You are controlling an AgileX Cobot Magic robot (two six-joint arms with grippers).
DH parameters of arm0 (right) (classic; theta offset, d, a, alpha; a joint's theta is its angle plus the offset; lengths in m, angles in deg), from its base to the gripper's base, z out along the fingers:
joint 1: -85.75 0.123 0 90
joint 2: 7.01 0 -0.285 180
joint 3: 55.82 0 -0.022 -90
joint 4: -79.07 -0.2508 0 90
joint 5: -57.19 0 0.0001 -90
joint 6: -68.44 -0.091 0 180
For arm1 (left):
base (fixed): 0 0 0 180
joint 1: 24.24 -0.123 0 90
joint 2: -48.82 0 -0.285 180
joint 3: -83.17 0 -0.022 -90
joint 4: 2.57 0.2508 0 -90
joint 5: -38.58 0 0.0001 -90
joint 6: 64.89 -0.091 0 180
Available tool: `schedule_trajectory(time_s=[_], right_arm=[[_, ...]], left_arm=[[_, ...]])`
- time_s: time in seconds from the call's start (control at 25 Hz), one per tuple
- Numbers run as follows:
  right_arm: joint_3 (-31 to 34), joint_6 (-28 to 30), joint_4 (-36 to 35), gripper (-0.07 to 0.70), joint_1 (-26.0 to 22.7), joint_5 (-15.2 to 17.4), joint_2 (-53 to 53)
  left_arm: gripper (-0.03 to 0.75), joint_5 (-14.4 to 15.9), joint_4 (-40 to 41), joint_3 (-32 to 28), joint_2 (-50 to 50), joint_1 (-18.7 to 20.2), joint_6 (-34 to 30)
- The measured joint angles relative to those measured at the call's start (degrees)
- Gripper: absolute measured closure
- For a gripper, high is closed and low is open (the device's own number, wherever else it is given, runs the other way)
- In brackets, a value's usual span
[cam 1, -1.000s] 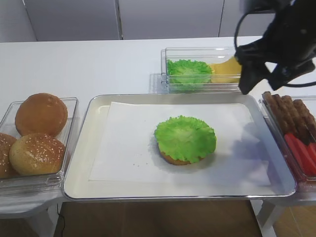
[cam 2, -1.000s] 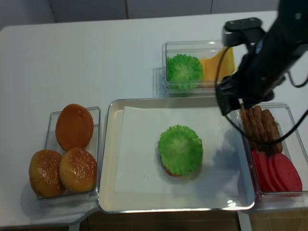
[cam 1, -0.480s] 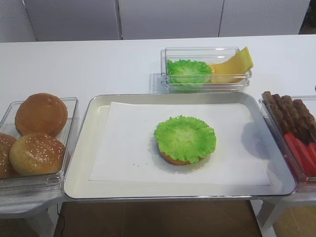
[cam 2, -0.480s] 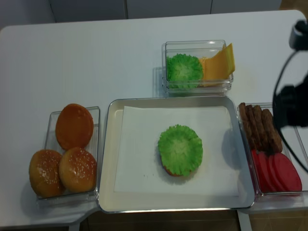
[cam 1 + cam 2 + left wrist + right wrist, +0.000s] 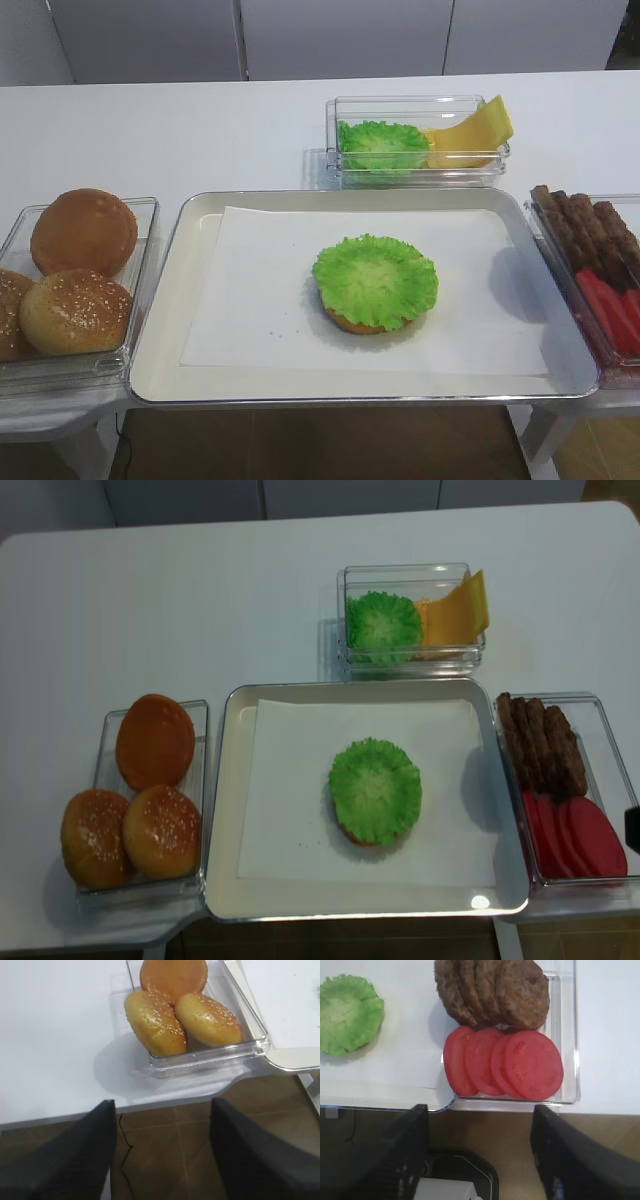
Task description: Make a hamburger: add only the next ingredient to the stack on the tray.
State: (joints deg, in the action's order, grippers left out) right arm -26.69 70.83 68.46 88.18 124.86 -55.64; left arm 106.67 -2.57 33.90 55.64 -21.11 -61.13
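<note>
The right arm, which a second ago hung over the far right corner of the tray (image 5: 160, 300) near the container of spare lettuce and cheese (image 5: 415, 140), has withdrawn from both overhead views; only a dark sliver remains at the right edge of the second overhead view. The right pincer (image 5: 477, 1152) now sits off the near edge of the bench (image 5: 180, 130), above the container of patties and tomato slices (image 5: 567, 1035), with its two fingers spread wide and nothing between them. The left pincer (image 5: 160, 1152) is likewise parked off the bench edge beside the whole buns (image 5: 180, 1015), fingers apart and empty. The lettuce leaf (image 5: 375, 281) lies flat on the bun bottom half (image 5: 352, 322), roughly centred on the white paper (image 5: 250, 290); a crescent of golden rim shows at the near left. The leaf has not shifted during the withdrawal. Judgement: the required ingredient is placed and released, so this step appears complete.
</note>
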Motion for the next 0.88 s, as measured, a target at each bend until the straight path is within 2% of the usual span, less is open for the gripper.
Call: schedule_trajectory(time_s=[0.28,0.88], right_arm=[[4.3,0.5,-0.3,0.153,0.0,2.0,11.7],[16.5,0.6,0.2,0.153,-0.3,2.6,36.5]], left_arm=[[0.274,0.0,0.0,0.0,0.0,0.0,0.0],[0.274,0.0,0.0,0.0,0.0,0.0,0.0]])
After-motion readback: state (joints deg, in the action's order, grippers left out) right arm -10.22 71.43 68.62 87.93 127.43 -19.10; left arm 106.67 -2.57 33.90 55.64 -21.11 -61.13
